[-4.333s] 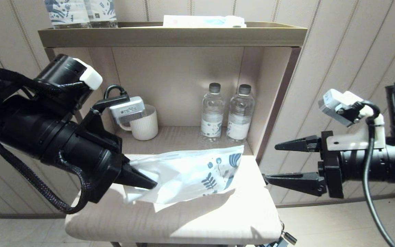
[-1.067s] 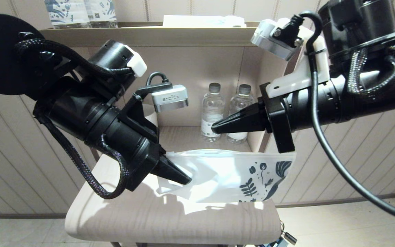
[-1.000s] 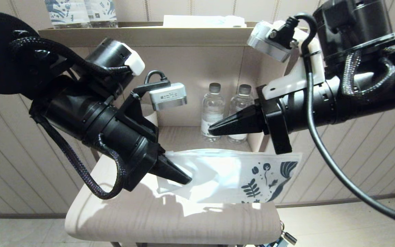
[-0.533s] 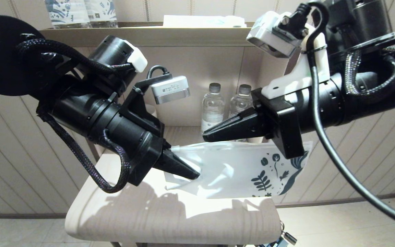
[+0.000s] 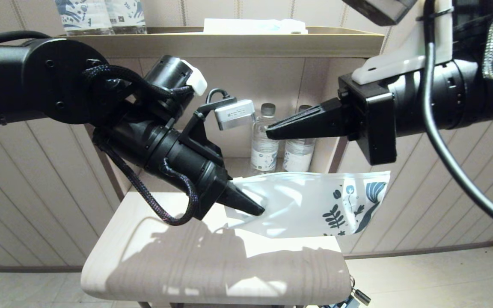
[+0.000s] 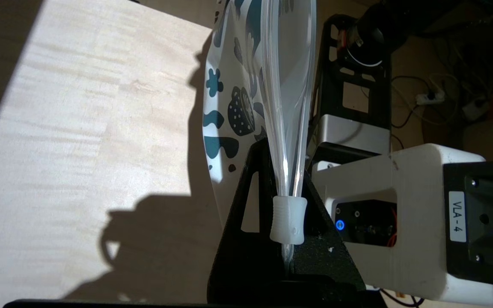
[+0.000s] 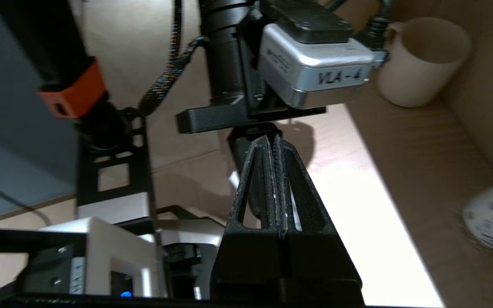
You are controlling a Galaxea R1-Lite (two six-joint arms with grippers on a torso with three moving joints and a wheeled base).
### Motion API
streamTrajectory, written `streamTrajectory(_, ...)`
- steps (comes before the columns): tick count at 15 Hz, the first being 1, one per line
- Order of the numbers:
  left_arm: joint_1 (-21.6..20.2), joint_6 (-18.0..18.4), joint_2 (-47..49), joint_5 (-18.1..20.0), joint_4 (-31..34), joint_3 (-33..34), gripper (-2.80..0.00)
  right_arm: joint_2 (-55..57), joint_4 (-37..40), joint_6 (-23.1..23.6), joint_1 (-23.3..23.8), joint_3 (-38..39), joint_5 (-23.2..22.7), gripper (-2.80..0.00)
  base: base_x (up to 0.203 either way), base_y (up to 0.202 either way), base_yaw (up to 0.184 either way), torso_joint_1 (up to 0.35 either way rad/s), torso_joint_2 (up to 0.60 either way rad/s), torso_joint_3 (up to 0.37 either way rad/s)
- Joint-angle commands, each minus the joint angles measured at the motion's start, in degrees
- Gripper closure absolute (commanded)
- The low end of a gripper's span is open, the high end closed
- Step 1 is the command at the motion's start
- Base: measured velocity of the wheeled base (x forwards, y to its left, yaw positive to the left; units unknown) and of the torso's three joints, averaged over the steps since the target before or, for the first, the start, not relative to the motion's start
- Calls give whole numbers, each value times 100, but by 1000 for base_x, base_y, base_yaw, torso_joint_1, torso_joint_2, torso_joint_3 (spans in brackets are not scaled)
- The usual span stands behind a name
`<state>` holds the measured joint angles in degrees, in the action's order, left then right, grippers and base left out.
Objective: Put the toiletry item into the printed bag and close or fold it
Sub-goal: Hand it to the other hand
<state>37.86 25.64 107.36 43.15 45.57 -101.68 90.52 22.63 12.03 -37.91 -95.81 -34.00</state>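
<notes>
While the printed bag [image 5: 310, 203] hangs lifted clear of the pale wooden bench [image 5: 212, 265], the left hand [image 5: 253, 208] is clamped on its plain end, beside the white slider [image 6: 288, 220] on the top strip. The bag stretches level toward the robot's right, leaf-and-flower print at the far end, top strip uppermost; in the left wrist view the mouth along the strip gapes slightly. The toiletry item cannot be made out in any view. The right hand [image 5: 272, 130], fingers pressed together and holding nothing, hovers above the bag's middle, apart from it and pointing toward the left arm. Behind, two water bottles [image 5: 278, 141] stand in the open shelf recess with a ribbed cream mug [image 7: 417, 64]. On the shelf top rest two blue-printed bottles [image 5: 101, 16] and a flat pale packet [image 5: 253, 26].
</notes>
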Motion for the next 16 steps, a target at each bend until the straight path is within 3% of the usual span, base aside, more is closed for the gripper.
streamTrajectory(1,18,3,101,26,72,-115,0,-12,0,17,-71,-134,214,0,0,0,0,0,0,0)
streamTrajectory(7,314,12,-22,18,180,-124,0,712,763,3,463,-1015,248,0,0,0,0,0,0,0)
streamTrajectory(11,309,55,-13,0,196,-133,0,514,1063,3,522,-863,-95,0,0,0,0,0,0,0)
streamTrajectory(13,309,90,-22,-18,249,-133,0,318,1567,14,564,-930,-99,0,0,0,0,0,0,0)
streamTrajectory(15,301,99,-31,-18,294,-136,0,179,2031,358,780,-958,-69,0,0,0,0,0,0,0)
streamTrajectory(16,301,101,-22,-18,294,-141,0,171,2135,566,899,-971,-47,-177,0,0,0,0,0,0)
